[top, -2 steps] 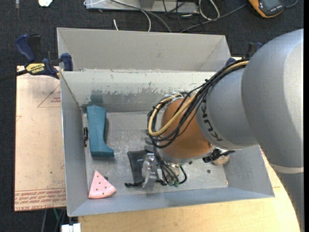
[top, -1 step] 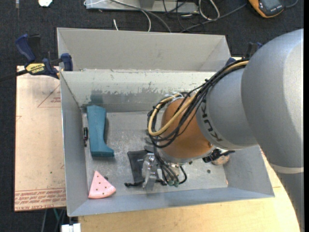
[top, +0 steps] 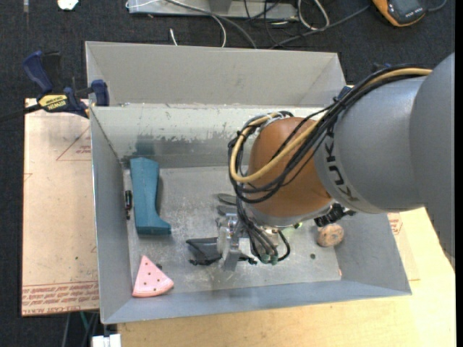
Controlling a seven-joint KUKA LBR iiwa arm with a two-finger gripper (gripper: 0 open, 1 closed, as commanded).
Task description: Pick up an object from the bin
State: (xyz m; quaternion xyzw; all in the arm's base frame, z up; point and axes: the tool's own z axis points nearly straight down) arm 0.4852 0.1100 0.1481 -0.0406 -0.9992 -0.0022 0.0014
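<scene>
My gripper (top: 230, 250) is low over the bin floor, near the front and slightly left of the middle, under the arm's orange cover. A small black, flat, angular object (top: 202, 251) lies right against its left side on the floor; whether it is gripped I cannot tell. Further left, a teal boot-shaped block (top: 147, 196) lies along the left wall. A pink wedge with small holes (top: 151, 279) rests in the front left corner.
A tan, cork-like round piece (top: 330, 234) lies on the floor to the right of the gripper, partly under the arm. The arm and its cables cover the middle and right of the bin. The bin walls slope inward.
</scene>
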